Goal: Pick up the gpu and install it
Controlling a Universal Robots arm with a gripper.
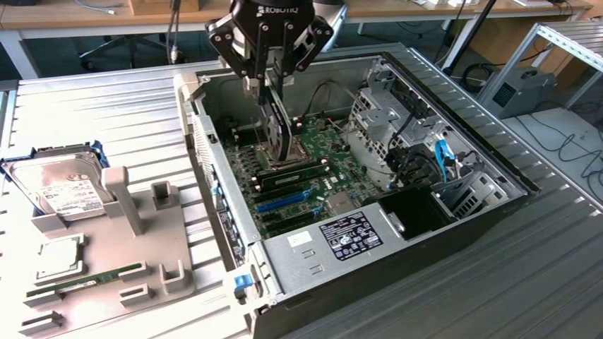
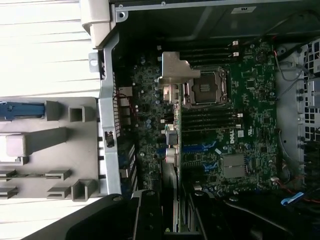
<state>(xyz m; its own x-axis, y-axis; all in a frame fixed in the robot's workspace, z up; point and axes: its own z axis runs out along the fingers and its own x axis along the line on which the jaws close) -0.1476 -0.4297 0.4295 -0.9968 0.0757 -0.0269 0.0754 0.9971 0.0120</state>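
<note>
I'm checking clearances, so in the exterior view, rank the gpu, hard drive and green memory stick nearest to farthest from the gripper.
1. gpu, held by the gripper over the open case.
2. hard drive, on the exterior view's left.
3. green memory stick, lower left, on the gray fixture.

Gripper (image 1: pixel 273 78), body clipped by the exterior view's top edge. The gpu (image 1: pixel 276 134) has its upper edge buried in that grip, fan side in view. Hard drive (image 1: pixel 56 187) sits partly behind the grey holder (image 1: pixel 115 194). Label (image 1: pixel 351 235) on the case (image 1: pixel 452 212): print too small to read.
</note>
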